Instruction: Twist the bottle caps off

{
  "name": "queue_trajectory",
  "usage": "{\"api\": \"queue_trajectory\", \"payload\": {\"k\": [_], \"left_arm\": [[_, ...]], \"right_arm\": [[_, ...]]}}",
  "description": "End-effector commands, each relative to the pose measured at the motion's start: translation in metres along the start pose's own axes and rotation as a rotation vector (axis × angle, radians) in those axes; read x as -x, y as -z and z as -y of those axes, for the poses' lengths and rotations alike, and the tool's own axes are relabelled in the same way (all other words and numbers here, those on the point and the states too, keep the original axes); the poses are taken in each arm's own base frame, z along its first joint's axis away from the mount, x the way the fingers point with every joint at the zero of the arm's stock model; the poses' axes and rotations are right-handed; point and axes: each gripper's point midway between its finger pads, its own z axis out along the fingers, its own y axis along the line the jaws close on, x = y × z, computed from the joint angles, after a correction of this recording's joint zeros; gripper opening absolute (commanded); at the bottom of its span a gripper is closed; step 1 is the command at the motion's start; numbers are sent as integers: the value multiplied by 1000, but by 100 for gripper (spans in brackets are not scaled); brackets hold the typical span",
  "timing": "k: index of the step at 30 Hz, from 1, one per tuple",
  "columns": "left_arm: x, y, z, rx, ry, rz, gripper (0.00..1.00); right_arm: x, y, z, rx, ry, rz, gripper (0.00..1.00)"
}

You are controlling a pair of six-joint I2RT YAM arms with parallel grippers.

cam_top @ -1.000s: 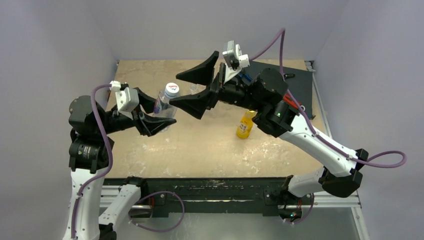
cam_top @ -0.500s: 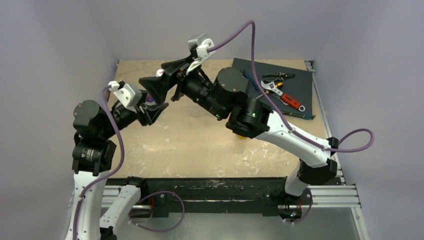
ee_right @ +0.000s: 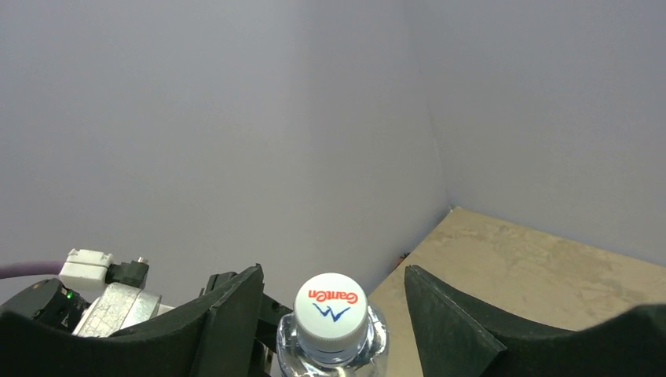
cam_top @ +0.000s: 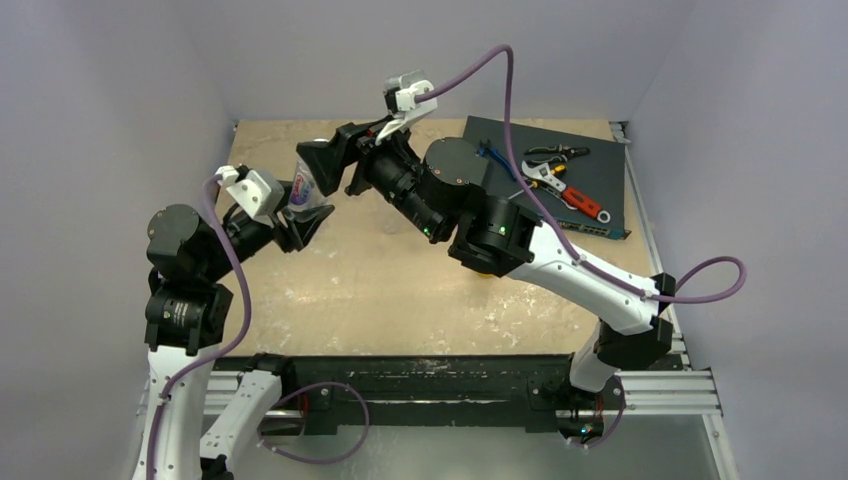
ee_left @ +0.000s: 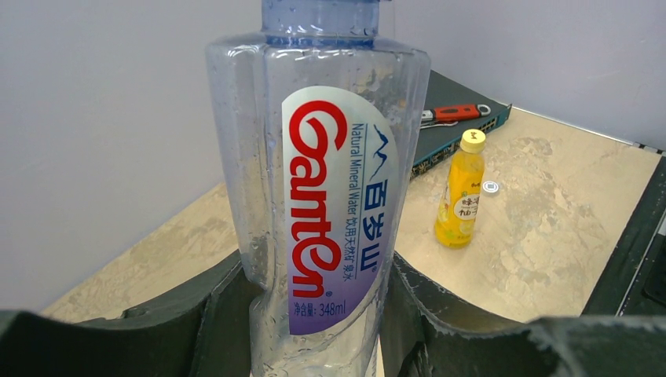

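Holding a clear water bottle (ee_left: 330, 212) above the left of the table (cam_top: 400, 290): left gripper (ee_left: 314, 314) pinching its lower body, right gripper (ee_right: 331, 283) at its top.

Right arm (cam_top: 560, 265): reaches across to the left; a second ago it lay over the dark box (cam_top: 610, 170), whose red-handled wrench (cam_top: 575, 195) is now uncovered. Left arm (cam_top: 185, 260): drawn slightly back and left since then, bottle carried along, label facing its wrist camera. Right fingers (ee_right: 236, 314): spread either side of the white cap (ee_right: 331, 302), gaps showing on both sides, narrower than a second ago. Orange-yellow bottle (ee_left: 459, 196): upright mid-table, yellow cap (ee_left: 473, 140) on, now hidden from above by the right arm. Loose white cap (ee_left: 491, 187): on the table just beside it.
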Motion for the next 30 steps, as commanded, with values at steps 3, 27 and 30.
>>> {"api": "queue_trajectory", "payload": {"k": [3, 27, 30], "left_arm": [[9, 0, -5, 20, -34, 32, 0], [20, 2, 22, -119, -6, 67, 0], [29, 8, 51, -273, 29, 94, 0]], "right_arm": [[16, -1, -9, 18, -53, 37, 65], [49, 29, -32, 229, -46, 111, 0], [67, 48, -38, 345, -27, 157, 0]]}}
